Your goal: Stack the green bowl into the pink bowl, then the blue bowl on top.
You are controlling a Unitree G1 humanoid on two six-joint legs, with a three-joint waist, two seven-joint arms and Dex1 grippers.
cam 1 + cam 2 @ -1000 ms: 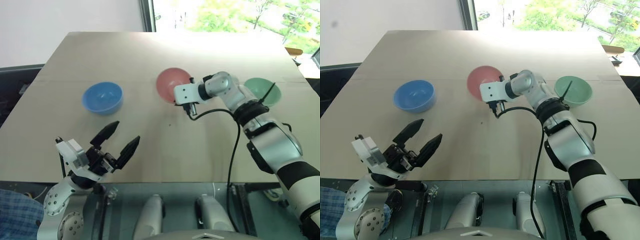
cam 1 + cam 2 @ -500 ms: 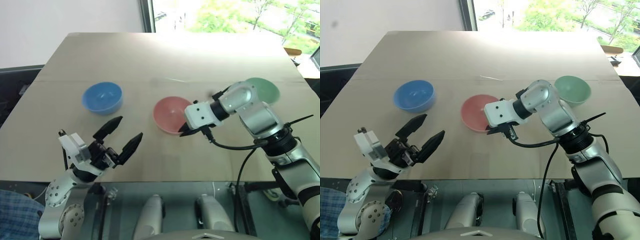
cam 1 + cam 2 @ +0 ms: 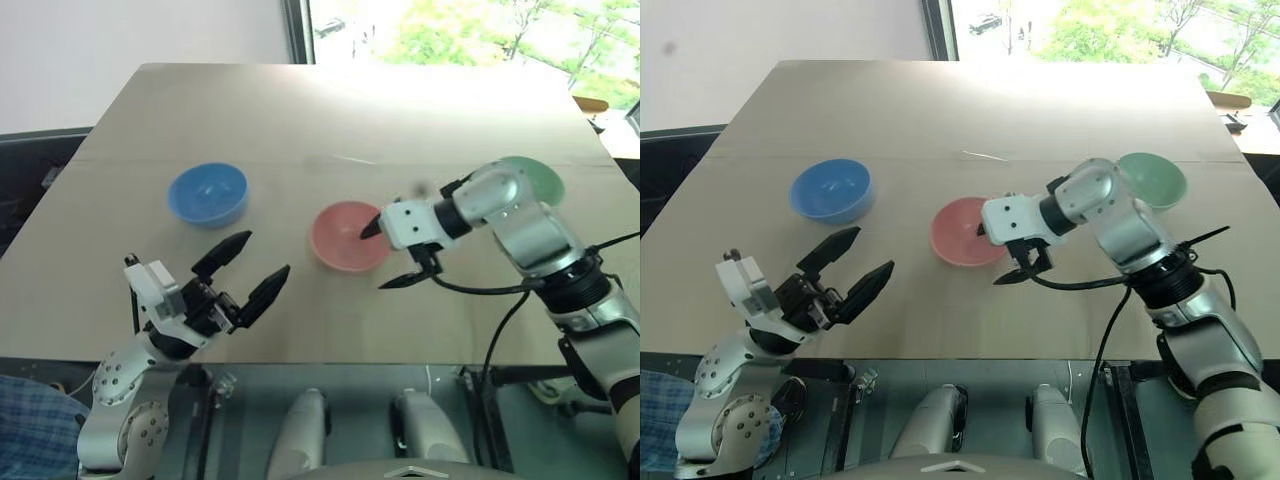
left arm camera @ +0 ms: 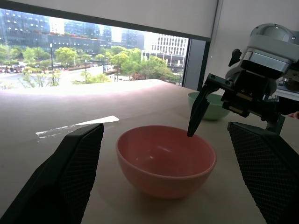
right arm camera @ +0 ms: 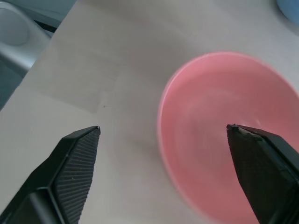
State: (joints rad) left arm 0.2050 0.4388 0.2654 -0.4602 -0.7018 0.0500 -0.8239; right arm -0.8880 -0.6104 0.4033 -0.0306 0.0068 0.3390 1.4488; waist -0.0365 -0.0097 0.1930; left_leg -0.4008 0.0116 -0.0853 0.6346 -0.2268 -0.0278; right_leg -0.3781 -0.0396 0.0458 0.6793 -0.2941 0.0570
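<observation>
Right end effector [image 3: 388, 252] spread, pink bowl [image 3: 343, 236] unmarked

Looking along my right gripper [image 5: 163, 172], I see its two black fingers [image 5: 70, 168] spread wide with nothing between them. The pink bowl [image 5: 219, 126] sits upright and empty on the pale tabletop [image 5: 93, 60]; one fingertip lies over its inside, the other over bare table beside its rim. I can't tell whether either fingertip touches.

Pink bowl [image 3: 348, 236] mid-table [image 3: 300, 120], blue bowl [image 3: 207, 194] to its left, green bowl [image 3: 538, 180] far right.
</observation>
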